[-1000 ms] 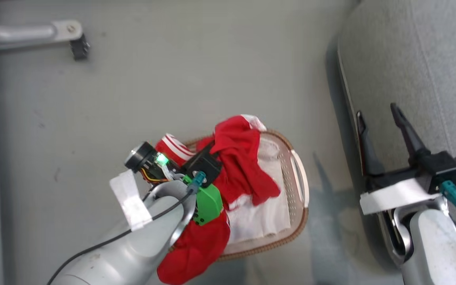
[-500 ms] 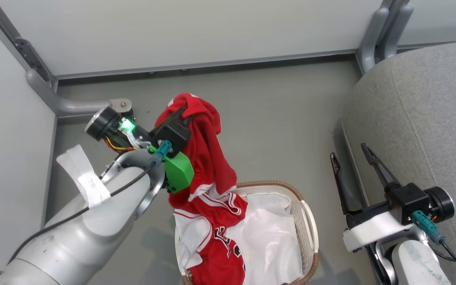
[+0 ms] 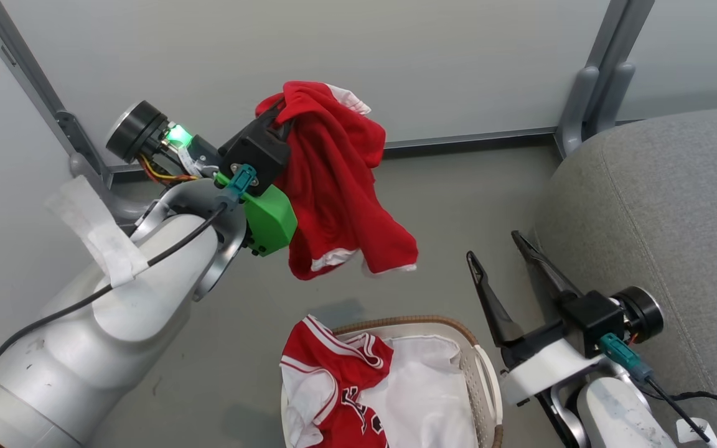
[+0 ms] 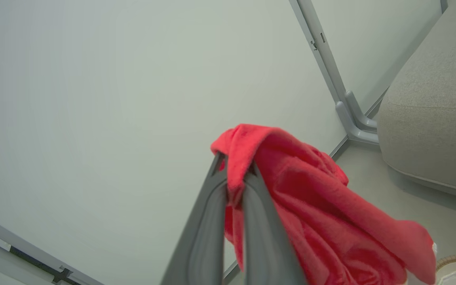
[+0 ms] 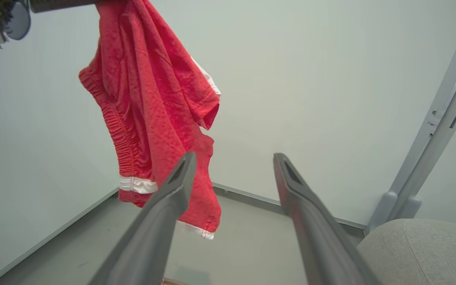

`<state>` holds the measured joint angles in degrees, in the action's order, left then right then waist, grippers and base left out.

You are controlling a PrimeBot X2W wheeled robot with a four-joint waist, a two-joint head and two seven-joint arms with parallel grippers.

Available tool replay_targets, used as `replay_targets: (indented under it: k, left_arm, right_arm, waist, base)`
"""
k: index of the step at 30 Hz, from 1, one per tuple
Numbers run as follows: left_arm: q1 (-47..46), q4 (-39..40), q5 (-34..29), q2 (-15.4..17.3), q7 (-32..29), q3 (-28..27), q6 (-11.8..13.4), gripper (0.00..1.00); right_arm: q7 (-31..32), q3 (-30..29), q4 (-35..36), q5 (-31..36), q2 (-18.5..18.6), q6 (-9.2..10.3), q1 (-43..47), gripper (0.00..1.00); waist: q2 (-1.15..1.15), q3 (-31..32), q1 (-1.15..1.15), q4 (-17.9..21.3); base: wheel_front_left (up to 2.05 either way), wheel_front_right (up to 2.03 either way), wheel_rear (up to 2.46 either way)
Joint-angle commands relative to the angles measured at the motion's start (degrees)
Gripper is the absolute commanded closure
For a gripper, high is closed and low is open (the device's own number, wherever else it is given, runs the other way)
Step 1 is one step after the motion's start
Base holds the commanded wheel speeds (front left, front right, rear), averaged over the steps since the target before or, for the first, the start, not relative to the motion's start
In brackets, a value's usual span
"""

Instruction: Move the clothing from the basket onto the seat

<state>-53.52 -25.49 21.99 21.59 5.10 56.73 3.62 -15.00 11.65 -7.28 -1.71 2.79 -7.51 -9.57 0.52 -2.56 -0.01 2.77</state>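
Beyond the basket [image 3: 486, 386] | left end effector [image 4: 235, 168] grips red shorts [image 3: 333, 186], dangling clear of the floor [image 3: 458, 199] | jersey [image 3: 327, 386] lies in basket on white liner [image 3: 421, 398] | right end effector [image 3: 492, 246] gapes empty beside seat [image 3: 657, 218]

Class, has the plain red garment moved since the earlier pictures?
Yes. The plain red garment rose out of the basket and hangs clear of it from the left gripper.

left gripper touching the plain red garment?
Touching. Left wrist view: left gripper is shut on the plain red garment, fold pinched between both fingers.
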Motion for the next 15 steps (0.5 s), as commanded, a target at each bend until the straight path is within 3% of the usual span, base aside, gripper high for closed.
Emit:
replay_targets:
  k: [1,15]
  left_arm:
    - [-1.09,0.61,0.49,0.14,-0.47,0.09,0.15,1.0]
    - [-4.82,5.11,1.29,-3.34,-4.43,1.21,-0.89,1.0]
  right_arm:
    - [-0.28,1.02,-0.19,-0.67,0.2,0.05,-1.0,0.0]
    - [-0.29,10.42,-3.13,-2.34,0.23,0.04,-8.44,0.0]
  waist:
    - [-0.52,0.72,0.01,0.07]
    - [-0.52,1.85,0.01,-2.21]
  base:
    - [0.0,0.0,0.0]
    - [0.0,0.0,0.0]
